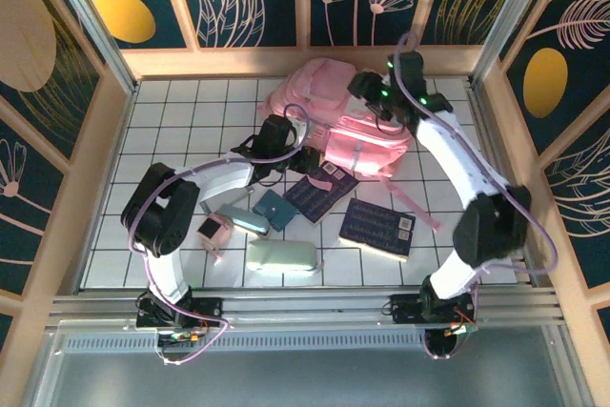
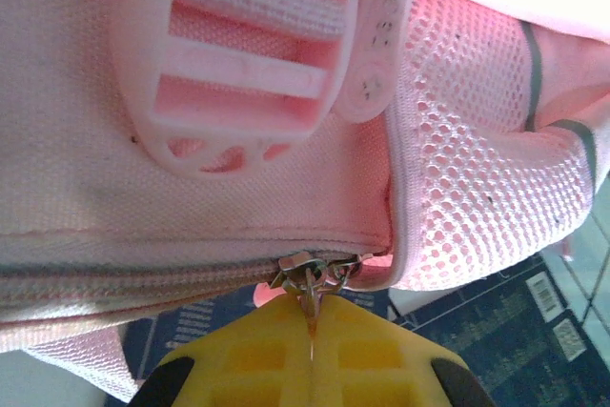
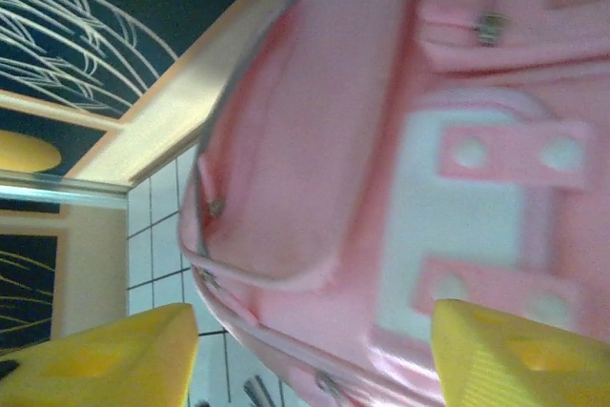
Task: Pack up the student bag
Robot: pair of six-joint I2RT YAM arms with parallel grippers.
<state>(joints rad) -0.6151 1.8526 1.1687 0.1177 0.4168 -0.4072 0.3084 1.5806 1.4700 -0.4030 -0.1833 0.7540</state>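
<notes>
Left gripper [image 2: 311, 335]: its yellow fingers [image 2: 257, 364] are pressed together, and a metal zip pull [image 2: 310, 285] is pinched between them.
Student bag [image 1: 348, 131]: it is laid flat on the white tiled table [image 1: 172, 121], toward 12 o'clock from the table's middle.
Zip: it is seen at the bag's 7 o'clock side, below a pink buckle [image 2: 238, 54] and beside a mesh pocket [image 2: 467, 169].
Right gripper [image 3: 310, 331]: its jaws are spread wide over the bag's 1 o'clock part, and nothing is pinched.
Small dark book [image 1: 319, 193]: it is laid just beside the bag at 6 o'clock.
Big dark book [image 1: 378, 228]: it is laid farther out at 6 o'clock.
Teal pouch [image 1: 274, 209]: it is laid at 7 o'clock from the bag.
Pale green case [image 1: 281, 256]: it is laid past the pouch, near the table's 6 o'clock edge.
</notes>
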